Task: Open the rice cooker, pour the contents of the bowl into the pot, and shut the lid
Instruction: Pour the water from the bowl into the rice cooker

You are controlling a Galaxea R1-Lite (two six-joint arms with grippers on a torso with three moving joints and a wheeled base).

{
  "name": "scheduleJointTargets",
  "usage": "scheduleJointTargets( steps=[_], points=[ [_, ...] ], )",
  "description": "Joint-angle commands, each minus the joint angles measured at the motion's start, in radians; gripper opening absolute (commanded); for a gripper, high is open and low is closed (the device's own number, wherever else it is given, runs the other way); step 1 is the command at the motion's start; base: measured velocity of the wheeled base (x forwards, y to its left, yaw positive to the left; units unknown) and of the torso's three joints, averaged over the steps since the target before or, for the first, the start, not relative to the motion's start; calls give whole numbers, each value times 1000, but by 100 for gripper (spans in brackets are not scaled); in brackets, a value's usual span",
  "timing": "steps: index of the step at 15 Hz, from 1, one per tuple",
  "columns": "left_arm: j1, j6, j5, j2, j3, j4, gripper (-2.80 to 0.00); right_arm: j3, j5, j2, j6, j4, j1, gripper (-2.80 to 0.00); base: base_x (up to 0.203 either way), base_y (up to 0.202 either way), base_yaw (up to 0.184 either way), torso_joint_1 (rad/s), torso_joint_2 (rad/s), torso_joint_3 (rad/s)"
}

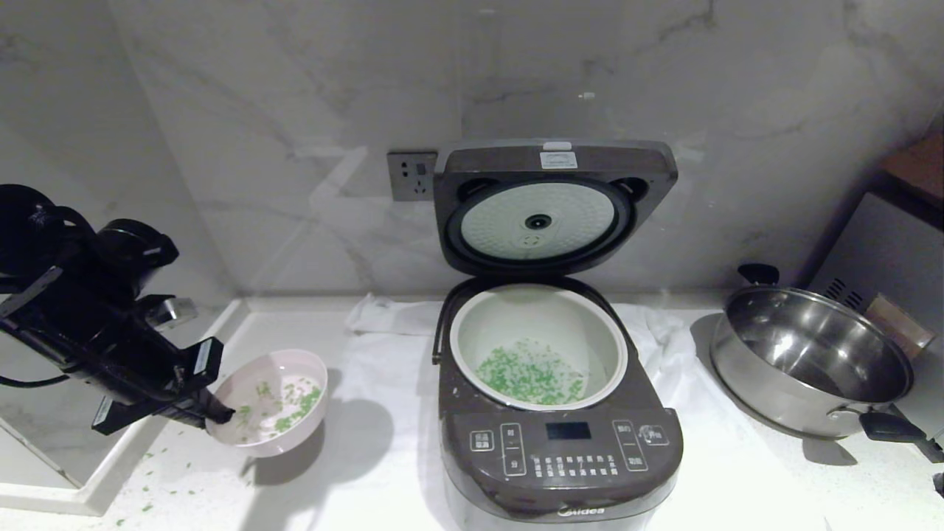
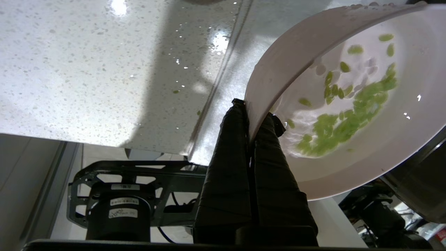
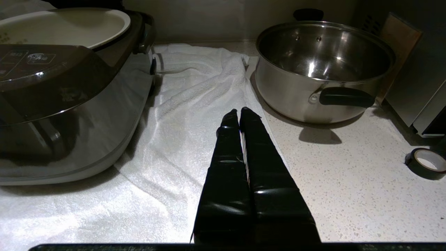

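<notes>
Head view gives us the rice cooker (image 1: 560,442) mid-counter, lid (image 1: 549,206) up, green contents (image 1: 531,380) in the pot (image 1: 538,345). At left our left gripper (image 1: 221,417) is clamped on the near rim of the bowl (image 1: 273,402). Only our right wrist view shows the right gripper (image 3: 239,113), fingers together, above the towel (image 3: 195,104) beside the steel pan (image 3: 324,69).

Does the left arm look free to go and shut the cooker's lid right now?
Probably not yet: the left tool is shut on the bowl rim, holding it beside the rice cooker. The raised lid itself stands unobstructed.
</notes>
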Motion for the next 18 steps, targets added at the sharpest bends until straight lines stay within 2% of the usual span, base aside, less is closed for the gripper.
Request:
scheduleJointTargets(
  steps=[1, 9, 18],
  points=[
    [-39, -17, -2, 28, -57, 26, -280, 2, 0, 0, 0, 0, 0, -280, 0, 0, 0, 0, 0, 0],
    [-157, -97, -2, 88, -237, 117, -280, 2, 0, 0, 0, 0, 0, -280, 0, 0, 0, 0, 0, 0],
    [-261, -154, -1, 175, -421, 195, -280, 2, 0, 0, 0, 0, 0, -280, 0, 0, 0, 0, 0, 0]
  ],
)
